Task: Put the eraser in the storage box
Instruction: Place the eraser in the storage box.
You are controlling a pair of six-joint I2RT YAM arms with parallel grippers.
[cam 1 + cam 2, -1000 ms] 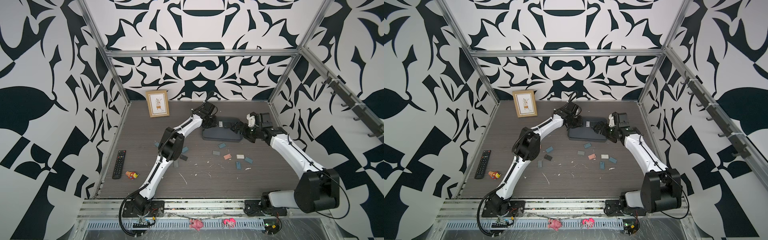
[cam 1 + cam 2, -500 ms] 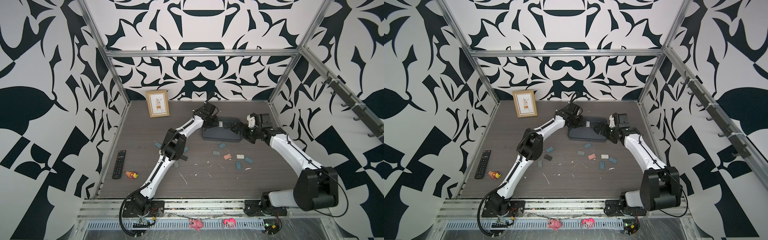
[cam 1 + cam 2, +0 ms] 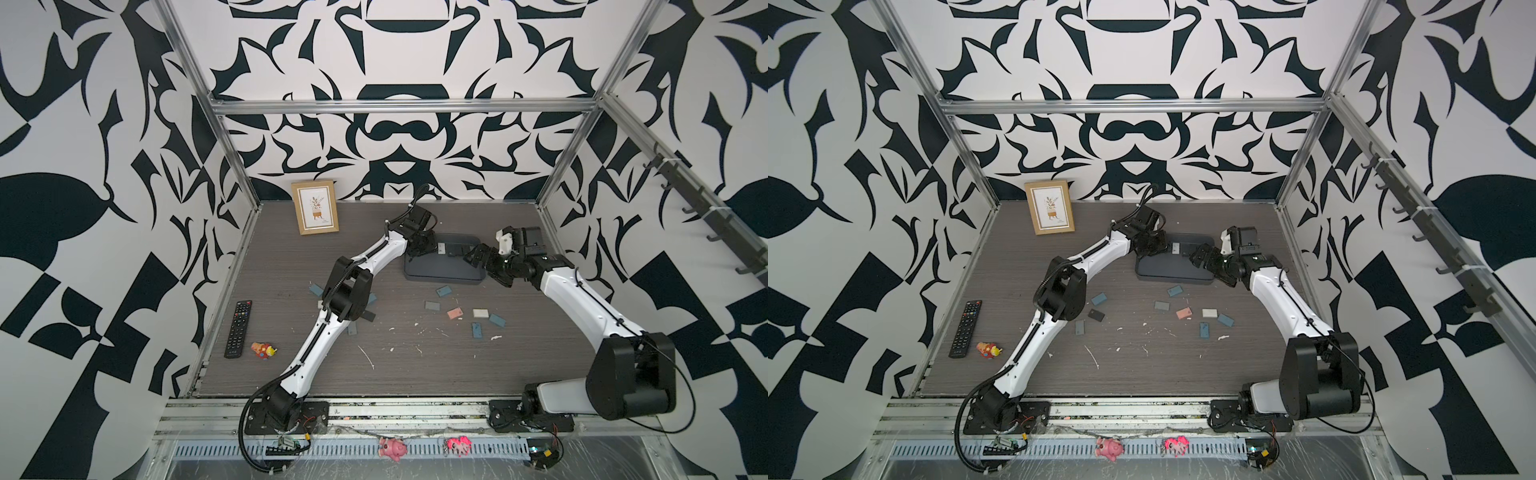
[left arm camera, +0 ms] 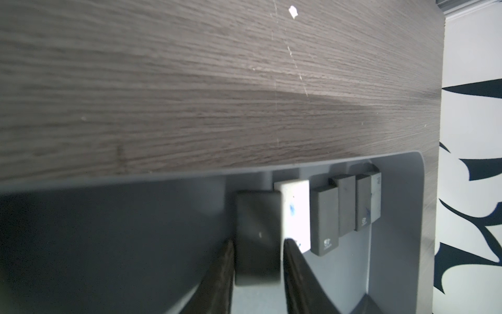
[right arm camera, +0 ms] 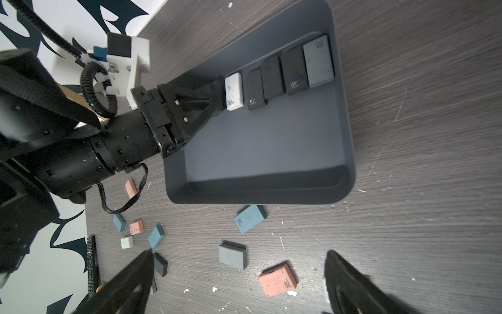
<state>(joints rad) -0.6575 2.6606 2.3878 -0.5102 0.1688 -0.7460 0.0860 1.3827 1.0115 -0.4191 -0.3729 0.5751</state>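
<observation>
The storage box (image 3: pixel 442 270) (image 3: pixel 1173 272) is a shallow slate-grey tray at the back middle of the table. In the left wrist view a dark eraser (image 4: pixel 256 217) lies on the box floor (image 4: pixel 353 271) beside a white eraser (image 4: pixel 296 212). My left gripper (image 4: pixel 259 242) (image 3: pixel 432 248) straddles it with jaws slightly parted, and a thin gap shows on one side. The right wrist view shows a row of several erasers along the box's (image 5: pixel 258 136) far wall. My right gripper (image 5: pixel 239 253) (image 3: pixel 478 255) hangs wide open at the box's right end, holding nothing.
Loose erasers lie in front of the box, among them a pink one (image 3: pixel 455 312), a white one (image 3: pixel 481 313) and a blue one (image 3: pixel 443 291), with white crumbs around. A remote (image 3: pixel 238 328) and a small toy (image 3: pixel 263 350) lie at the left. A framed picture (image 3: pixel 315 206) leans on the back wall.
The left arm's elbow has shifted slightly while its gripper stays over the box's left end. The right arm has hardly moved.
</observation>
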